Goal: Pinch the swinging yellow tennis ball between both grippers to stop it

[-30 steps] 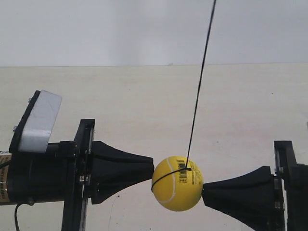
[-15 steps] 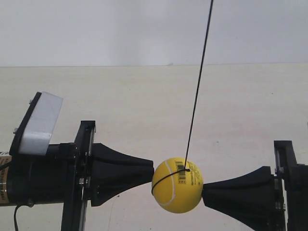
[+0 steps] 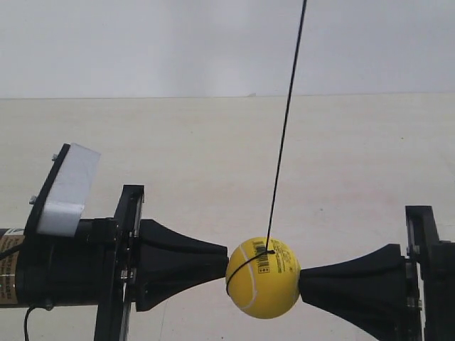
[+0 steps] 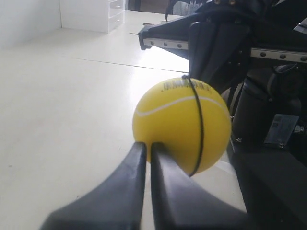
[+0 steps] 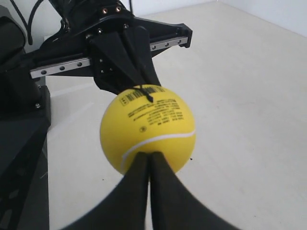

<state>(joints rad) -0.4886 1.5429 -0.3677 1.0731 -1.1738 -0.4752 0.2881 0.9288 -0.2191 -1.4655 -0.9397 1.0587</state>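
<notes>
The yellow tennis ball (image 3: 261, 278) hangs pinched between left gripper (image 4: 144, 145) and right gripper (image 5: 149, 155) — both closed.

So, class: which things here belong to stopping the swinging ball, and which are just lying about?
Job: yellow tennis ball, black string, left gripper, right gripper.
Lying about: white drawer unit in the background, table.
</notes>
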